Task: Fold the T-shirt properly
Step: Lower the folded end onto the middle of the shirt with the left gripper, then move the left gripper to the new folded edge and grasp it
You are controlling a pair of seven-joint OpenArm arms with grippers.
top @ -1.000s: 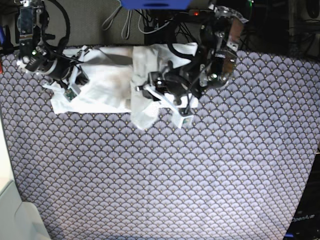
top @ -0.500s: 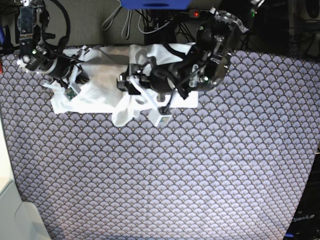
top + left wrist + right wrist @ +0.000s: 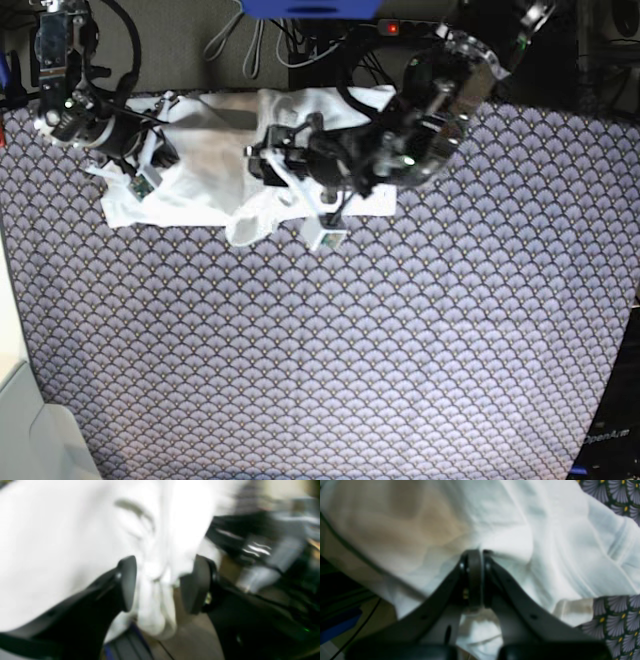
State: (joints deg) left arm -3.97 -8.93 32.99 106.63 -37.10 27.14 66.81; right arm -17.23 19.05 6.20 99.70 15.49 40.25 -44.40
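The T-shirt (image 3: 205, 180) lies bunched at the table's (image 3: 400, 350) far edge. Right gripper (image 3: 475, 555) pinches its fabric; left gripper (image 3: 160, 582) is parted, cloth between the jaws — best lay that fold flat, edges aligned.

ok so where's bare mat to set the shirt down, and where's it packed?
Free: the whole near stretch of the purple fan-patterned mat, below the plain white wrinkly T-shirt, and the mat's right side past the left gripper. Crowded: the far edge, where the shirt, both arms and the right gripper bunch together, cables just behind.
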